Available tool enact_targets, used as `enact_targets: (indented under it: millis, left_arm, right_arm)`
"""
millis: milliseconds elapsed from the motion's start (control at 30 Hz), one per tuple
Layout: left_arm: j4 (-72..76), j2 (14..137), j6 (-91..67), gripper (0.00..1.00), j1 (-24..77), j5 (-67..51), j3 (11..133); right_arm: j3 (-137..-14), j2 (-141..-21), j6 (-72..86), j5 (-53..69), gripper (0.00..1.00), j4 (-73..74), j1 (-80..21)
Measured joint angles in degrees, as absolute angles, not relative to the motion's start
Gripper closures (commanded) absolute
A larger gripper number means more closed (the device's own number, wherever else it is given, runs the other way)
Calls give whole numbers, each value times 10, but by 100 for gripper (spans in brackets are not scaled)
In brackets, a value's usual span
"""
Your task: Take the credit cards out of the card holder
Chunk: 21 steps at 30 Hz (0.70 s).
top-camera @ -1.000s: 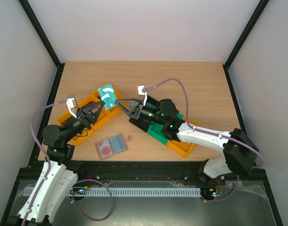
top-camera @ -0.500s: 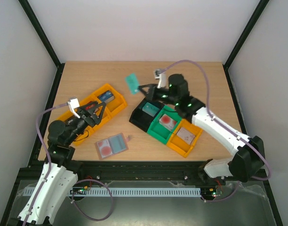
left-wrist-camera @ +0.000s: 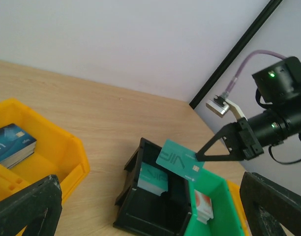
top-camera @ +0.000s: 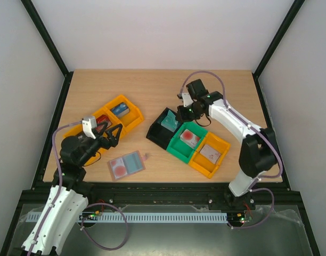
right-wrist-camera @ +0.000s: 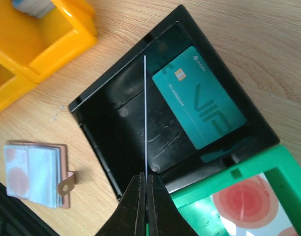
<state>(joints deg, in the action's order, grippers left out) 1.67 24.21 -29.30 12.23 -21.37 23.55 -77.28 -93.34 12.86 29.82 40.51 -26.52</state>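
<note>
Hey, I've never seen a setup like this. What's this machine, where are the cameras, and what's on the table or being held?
These are two robot arms bolted to a wooden table, each ending in a two-finger gripper. One picture looks down from above; the other two come from cameras on the wrists. On the table stand orange bins, a black bin and a green bin holding sorted cards, and a small open wallet lies near the front. The right gripper is pinching a teal card above the black bin, where another teal card already lies. The left gripper is open and empty.
</note>
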Motion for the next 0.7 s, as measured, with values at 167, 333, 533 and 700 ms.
enact_targets:
  millis: [167,333,533,700]
  left_arm:
    - [13,240,-277,1,122,-214,220]
    - [9,236,-269,1,122,-207,210]
    - [10,229,-259,1,122,-205,199]
    - [10,227,-252,1,122,-206,185]
  right_arm:
    - [-837,-1018,104,296,98,442,-258]
    - [-867,-1078,93,291,98,452,-258]
    - [-885,-1111,93,293,98,456,-258]
    - [-904,-1128,98,279,98,458,-258]
